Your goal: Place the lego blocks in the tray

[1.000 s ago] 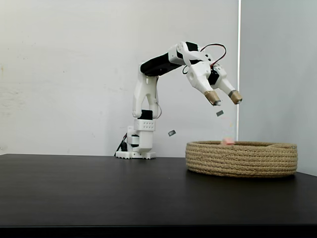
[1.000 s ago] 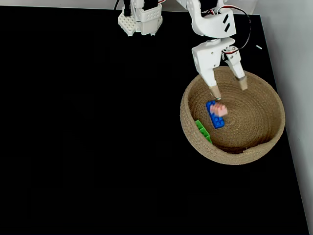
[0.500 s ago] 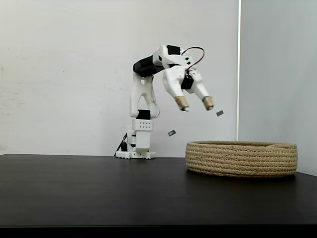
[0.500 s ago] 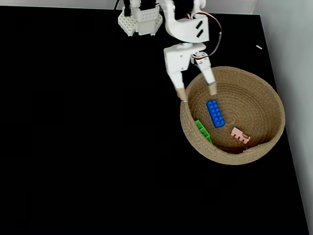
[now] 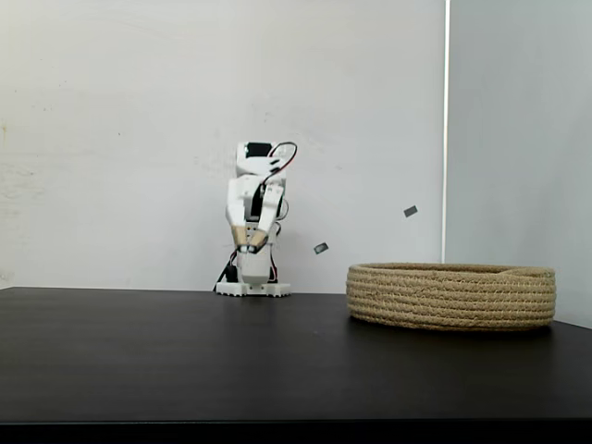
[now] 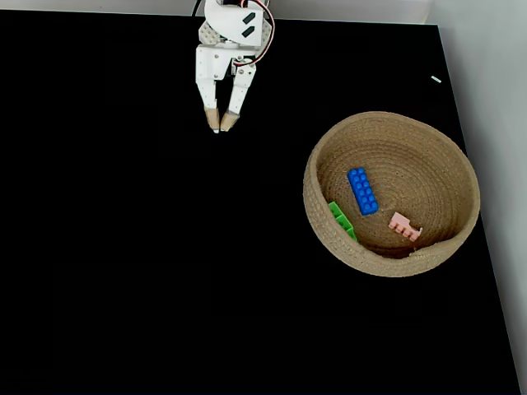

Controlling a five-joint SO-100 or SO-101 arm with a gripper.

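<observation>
The tray [image 6: 322, 232], a wide shallow basket of coiled tan rope, sat on the black surface [image 6: 123, 247] and held all three lego blocks. The green block [image 6: 341, 220] leaned against its inner wall, the blue block [image 6: 361, 191] lay mid-floor with its long axis running away from the camera, and the pink block [image 6: 403, 226] lay beside them. Farther back, well apart from the tray, the end effector [image 6: 221, 127] hung empty by the arm's base, its fingertips pressed together; judging by this, nothing was left to pick.

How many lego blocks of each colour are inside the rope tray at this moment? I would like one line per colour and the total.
Green lego block: 1
Blue lego block: 1
Pink lego block: 1
Total: 3, all inside the tray.
</observation>
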